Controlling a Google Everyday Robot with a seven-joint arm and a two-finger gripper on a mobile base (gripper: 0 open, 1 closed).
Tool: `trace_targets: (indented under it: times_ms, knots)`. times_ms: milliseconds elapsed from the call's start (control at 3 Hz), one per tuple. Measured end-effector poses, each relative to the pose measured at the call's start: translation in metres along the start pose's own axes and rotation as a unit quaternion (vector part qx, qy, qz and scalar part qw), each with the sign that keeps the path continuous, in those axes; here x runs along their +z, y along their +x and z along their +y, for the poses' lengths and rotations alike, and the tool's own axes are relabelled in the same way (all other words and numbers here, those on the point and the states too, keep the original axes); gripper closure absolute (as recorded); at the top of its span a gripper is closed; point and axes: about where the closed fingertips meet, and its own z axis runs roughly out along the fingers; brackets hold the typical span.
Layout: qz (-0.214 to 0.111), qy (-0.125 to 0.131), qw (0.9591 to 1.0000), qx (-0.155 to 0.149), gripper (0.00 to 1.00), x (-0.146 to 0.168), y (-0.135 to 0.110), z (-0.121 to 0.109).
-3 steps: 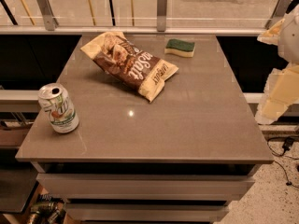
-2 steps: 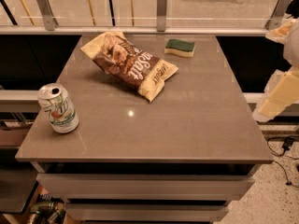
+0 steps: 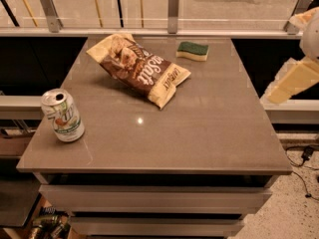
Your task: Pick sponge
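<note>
Your claw (image 3: 293, 82) hangs at the far right edge of the view, out past the right side of the bench (image 3: 209, 138) and over nothing. It shows only as a pale wedge below the rounded arm (image 3: 310, 31), but it is spread wide open. Over the last second that pale wedge has crept upward a little and tilted. Everything on the bench sits exactly where it was, so the arm is only starting to stir and no reach has begun. The sponge (image 3: 193, 50) lies flat, green side up, near the far edge of the bench, right of centre and well apart from the claw. Just to its left, close but not touching, the chip bag (image 3: 139, 68) sprawls diagonally toward the middle. The soda can (image 3: 63, 116) stands upright by the near left edge, well out of the way. By my reading the whole pick is still ahead of you: you will need to bring the claw in from the right and over the far edge, coming down on the sponge from its open right side so you do not nudge the bag.
</note>
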Motion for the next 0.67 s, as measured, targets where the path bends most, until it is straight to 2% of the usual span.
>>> trace_targets:
  times_ms: [333,667]
  knots:
    - [-0.014,0.014,0.9997,0.012,0.0,0.013,-0.004,-0.029]
    - [-0.032,0.015,0.9989,0.031,0.0,0.029,-0.003,-0.051]
